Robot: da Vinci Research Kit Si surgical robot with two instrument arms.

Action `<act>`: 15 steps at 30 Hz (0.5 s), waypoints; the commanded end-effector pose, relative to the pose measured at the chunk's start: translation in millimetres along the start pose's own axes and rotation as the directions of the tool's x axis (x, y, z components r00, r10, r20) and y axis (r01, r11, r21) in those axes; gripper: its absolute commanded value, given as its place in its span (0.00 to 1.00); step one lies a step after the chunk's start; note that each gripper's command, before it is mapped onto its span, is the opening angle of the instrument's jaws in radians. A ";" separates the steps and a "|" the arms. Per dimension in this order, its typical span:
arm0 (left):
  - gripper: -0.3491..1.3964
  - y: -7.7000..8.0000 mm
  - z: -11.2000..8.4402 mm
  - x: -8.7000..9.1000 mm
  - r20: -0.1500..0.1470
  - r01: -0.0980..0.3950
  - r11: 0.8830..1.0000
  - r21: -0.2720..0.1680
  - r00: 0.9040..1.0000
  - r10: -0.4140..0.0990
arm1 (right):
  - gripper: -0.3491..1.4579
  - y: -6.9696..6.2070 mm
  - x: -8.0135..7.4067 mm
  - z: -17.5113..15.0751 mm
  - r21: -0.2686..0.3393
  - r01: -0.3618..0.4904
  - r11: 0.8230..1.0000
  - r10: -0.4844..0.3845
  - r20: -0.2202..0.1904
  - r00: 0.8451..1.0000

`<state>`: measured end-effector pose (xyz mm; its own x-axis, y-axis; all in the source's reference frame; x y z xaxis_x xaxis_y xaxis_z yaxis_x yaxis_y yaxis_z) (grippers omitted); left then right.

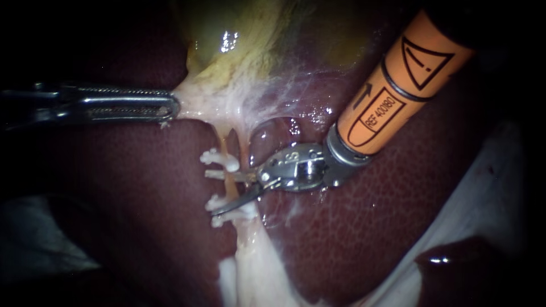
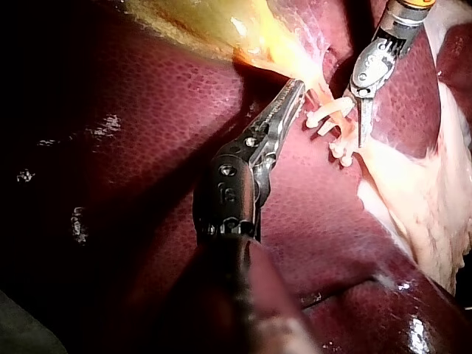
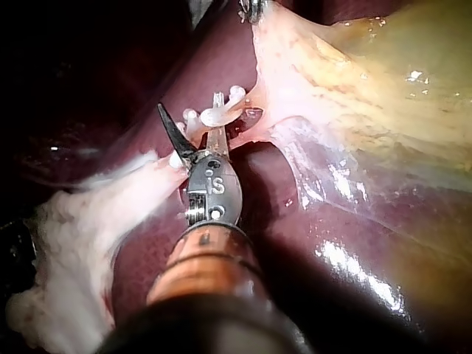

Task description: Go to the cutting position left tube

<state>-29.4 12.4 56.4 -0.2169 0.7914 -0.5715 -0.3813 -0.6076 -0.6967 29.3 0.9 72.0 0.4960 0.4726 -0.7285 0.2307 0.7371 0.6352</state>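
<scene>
Left instrument [image 1: 170, 108] is coming in level from the left. Its long, slotted, ridged steel jaws are lying together and pinching the pale tissue [image 1: 196, 102] from both sides at their tip. That tissue is stringy and whitish, and it is fanning up into the gallbladder [image 1: 239, 40], which is showing as a glossy yellow-green, half-clear sac.

Just below, the left tube [image 1: 229, 186] is running downward as a thin yellow-orange strand over the liver. It is carrying three knobbly white clips [image 1: 219, 159], one above and two close together below, with a short bare stretch between them.

Right instrument [image 1: 219, 192] is entering from the upper right with an orange sleeve [image 1: 398, 85] above a polished metal wrist. Its two slim, pointed blades are standing apart, one near the upper clip and one near the lower two, and the bare stretch of tube is lying in the gap. I cannot tell whether either blade is touching the tube; nothing is gripped.

Liver [image 1: 369, 227] is filling the field, dark maroon, wet, with a fine pebbled grain. A white sheet [image 1: 483, 187] is showing at the far right.
</scene>
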 end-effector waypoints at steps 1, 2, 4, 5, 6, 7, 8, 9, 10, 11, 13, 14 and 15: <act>0.00 0.0 0.0 0.0 0.000 0.000 1.000 0.000 1.000 0.000 | 0.97 0.1 0.1 0.2 0.001 -0.004 1.000 0.004 -0.002 1.000; 0.00 0.0 0.0 0.0 0.000 0.000 1.000 0.000 1.000 0.000 | 0.97 0.2 0.3 0.4 0.001 -0.004 1.000 0.004 -0.001 1.000; 0.00 0.0 0.0 0.0 0.000 0.000 1.000 0.000 1.000 0.000 | 0.96 0.3 0.5 0.8 0.001 -0.009 1.000 0.009 -0.004 1.000; 0.00 0.0 0.0 0.0 0.000 0.000 1.000 0.000 1.000 0.000 | 0.96 0.3 0.6 0.9 0.000 -0.015 1.000 0.015 -0.004 1.000; 0.00 0.1 0.0 0.0 0.000 0.000 1.000 0.000 1.000 0.000 | 0.96 0.4 0.6 1.1 0.001 -0.033 0.999 0.033 -0.013 0.999; 0.00 0.1 0.0 0.0 0.000 0.000 1.000 0.000 1.000 0.000 | 0.96 0.5 0.7 1.2 0.002 -0.038 0.999 0.038 -0.022 0.999; 0.00 0.1 0.0 0.0 0.000 0.000 1.000 0.000 1.000 0.000 | 0.96 0.5 0.7 1.3 0.005 -0.049 0.999 0.050 -0.027 0.998; 0.00 0.1 0.0 0.0 0.000 0.000 1.000 0.000 1.000 0.000 | 0.96 0.6 0.8 1.5 0.005 -0.055 0.998 0.055 -0.030 0.998; 0.00 0.1 0.0 0.0 0.000 0.000 1.000 0.000 1.000 0.000 | 0.97 0.7 0.9 1.7 0.004 -0.067 0.998 0.067 -0.030 0.997; 0.00 0.1 0.0 0.0 0.000 0.000 1.000 0.000 1.000 0.000 | 0.97 0.8 0.9 1.9 0.004 -0.073 0.997 0.073 -0.030 0.997; 0.00 0.1 0.0 0.0 0.000 0.000 1.000 0.000 1.000 0.000 | 0.98 0.7 1.0 2.1 0.006 -0.084 0.996 0.084 -0.038 0.996; 0.00 0.1 0.0 0.0 0.000 0.000 1.000 0.000 1.000 0.000 | 0.98 0.7 1.1 2.2 0.008 -0.089 0.996 0.089 -0.043 0.995; 0.00 0.1 0.0 0.1 0.000 0.000 1.000 0.001 1.000 0.000 | 0.98 0.6 1.2 2.2 0.011 -0.093 0.996 0.094 -0.049 0.994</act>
<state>-29.5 12.3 56.4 -0.2167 0.7917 -0.5713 -0.3819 -0.6073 -0.6967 32.0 0.6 71.9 0.4681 0.5748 -0.6712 0.1937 0.6743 0.7126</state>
